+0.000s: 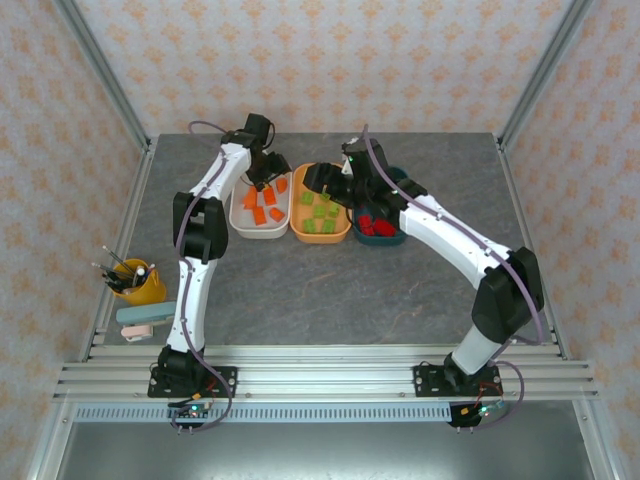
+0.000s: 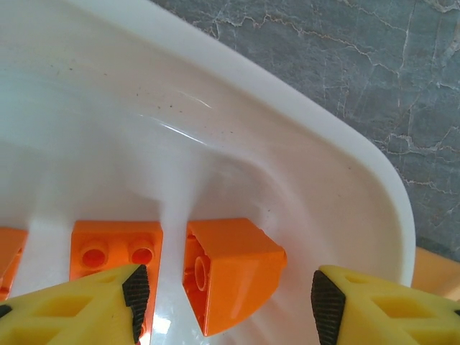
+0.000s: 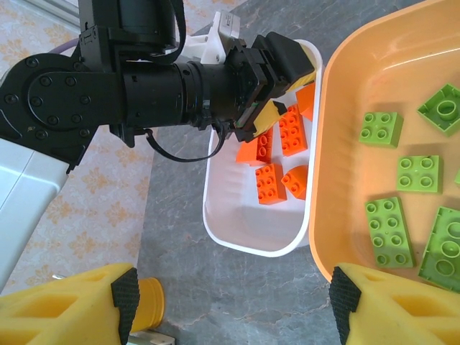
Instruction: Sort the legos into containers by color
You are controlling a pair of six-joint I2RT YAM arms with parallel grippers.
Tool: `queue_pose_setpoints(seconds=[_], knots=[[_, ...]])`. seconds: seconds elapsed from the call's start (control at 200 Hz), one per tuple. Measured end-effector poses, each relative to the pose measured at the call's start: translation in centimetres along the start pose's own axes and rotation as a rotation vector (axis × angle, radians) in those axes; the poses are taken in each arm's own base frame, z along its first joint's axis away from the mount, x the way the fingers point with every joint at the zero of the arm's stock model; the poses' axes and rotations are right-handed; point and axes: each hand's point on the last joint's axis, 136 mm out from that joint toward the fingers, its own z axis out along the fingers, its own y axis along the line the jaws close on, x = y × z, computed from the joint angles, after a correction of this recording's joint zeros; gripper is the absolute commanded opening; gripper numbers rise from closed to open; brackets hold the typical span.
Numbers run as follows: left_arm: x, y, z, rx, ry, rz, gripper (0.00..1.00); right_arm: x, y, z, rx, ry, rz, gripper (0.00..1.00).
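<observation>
At 11 o'clock, left gripper (image 2: 228,305) is hanging part-open, empty, over the white rounded plastic tub (image 2: 345,180), an orange studded brick (image 2: 230,266) lying tilted inside; right gripper (image 3: 233,295) is hovering open, empty, by the orange plastic tub (image 3: 338,108).

The left arm (image 1: 188,290) rises from the near left, bends at its elbow (image 1: 200,218) and reaches toward the far middle. Its wrist (image 1: 255,130) is turned so the left end effector (image 1: 266,180) points down. The yellow fingers (image 2: 79,305) stand apart, black pads (image 2: 327,307) facing each other, gripping nothing. The right arm (image 1: 450,235) stretches from the near right, leaning far and leftward. The right end effector (image 1: 318,183) hovers high, just right of the left one, its fingers (image 3: 65,302) spread wide and holding nothing.
</observation>
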Motion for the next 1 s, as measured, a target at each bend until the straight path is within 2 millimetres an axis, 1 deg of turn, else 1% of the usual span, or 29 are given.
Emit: queue_pose_setpoints(seconds=[0.06, 0.13, 0.185, 0.205, 0.225, 0.29, 0.32, 0.365, 0.37, 0.4, 0.415, 0.425, 0.435, 0.445, 0.51, 0.54, 0.605, 0.671, 0.766, 0.821, 0.891, 0.951, 1.001], knots=[[0.0, -0.1, -0.5, 0.001, -0.005, 0.001, 0.67, -0.2, 0.1, -0.2, 0.007, -0.003, -0.012, 0.72], [0.2, 0.0, -2.1, -0.007, -0.016, 0.002, 0.69, -0.4, 0.0, -0.6, 0.025, -0.010, -0.038, 0.72], [0.5, 0.0, -4.2, -0.013, -0.037, 0.006, 0.71, -0.4, -0.3, -1.2, 0.051, -0.013, -0.058, 0.72], [0.6, -0.1, -5.4, -0.014, -0.049, 0.009, 0.72, -0.4, -0.4, -1.4, 0.059, -0.016, -0.066, 0.72], [0.8, 0.0, -6.1, -0.017, -0.057, 0.010, 0.72, -0.4, -0.5, -1.8, 0.069, -0.016, -0.074, 0.72], [1.6, -0.1, -9.9, -0.012, -0.098, 0.025, 0.76, -0.6, -0.8, -3.2, 0.098, -0.038, -0.106, 0.73], [2.3, -0.2, -12.0, -0.005, -0.123, 0.035, 0.79, -0.8, -0.8, -4.3, 0.110, -0.054, -0.124, 0.74], [3.5, -0.1, -14.7, 0.005, -0.149, 0.053, 0.89, -0.9, -0.9, -5.9, 0.129, -0.078, -0.144, 0.77], [3.8, -0.1, -15.3, 0.009, -0.155, 0.063, 0.90, -0.9, -0.9, -6.1, 0.131, -0.081, -0.145, 0.78], [4.8, -0.1, -17.1, 0.021, -0.174, 0.076, 0.99, -1.0, -1.0, -7.2, 0.145, -0.096, -0.158, 0.81], [5.4, 0.0, -18.0, 0.025, -0.185, 0.086, 1.00, -1.1, -1.2, -7.9, 0.158, -0.106, -0.167, 0.83], [5.8, 0.1, -18.5, 0.030, -0.191, 0.085, 1.00, -1.1, -1.2, -8.3, 0.162, -0.110, -0.169, 0.88], [6.3, 0.1, -19.2, 0.035, -0.196, 0.099, 1.00, -1.1, -1.4, -8.7, 0.171, -0.118, -0.166, 0.96], [6.7, 0.2, -19.8, 0.041, -0.202, 0.106, 1.00, -1.2, -1.5, -9.2, 0.179, -0.124, -0.171, 0.99], [9.6, 1.0, -22.5, 0.071, -0.227, 0.137, 1.00, -1.6, -2.5, -11.8, 0.240, -0.162, -0.181, 1.00], [11.1, 1.7, -23.3, 0.077, -0.229, 0.149, 1.00, -1.8, -3.2, -12.9, 0.274, -0.176, -0.181, 1.00], [13.8, 3.5, -24.2, 0.082, -0.230, 0.172, 1.00, -1.6, -4.9, -14.7, 0.350, -0.194, -0.186, 1.00], [16.2, 5.8, -24.2, 0.055, -0.226, 0.196, 1.00, -0.8, -6.8, -15.7, 0.415, -0.185, -0.199, 1.00], [18.5, 9.0, -23.8, -0.003, -0.232, 0.231, 1.00, 1.0, -10.3, -16.7, 0.533, -0.166, -0.208, 1.00], [18.9, 10.8, -23.8, -0.056, -0.269, 0.236, 1.00, 1.5, -12.5, -17.5, 0.621, -0.173, -0.196, 1.00], [18.6, 13.3, -24.0, -0.135, -0.342, 0.224, 1.00, 1.3, -15.4, -18.2, 0.707, -0.200, -0.168, 1.00], [18.3, 15.4, -23.9, -0.186, -0.420, 0.223, 1.00, 0.9, -18.7, -18.9, 0.780, -0.251, -0.124, 1.00], [18.0, 17.0, -23.7, -0.223, -0.487, 0.238, 1.00, 1.2, -21.6, -19.5, 0.845, -0.290, -0.098, 1.00]])
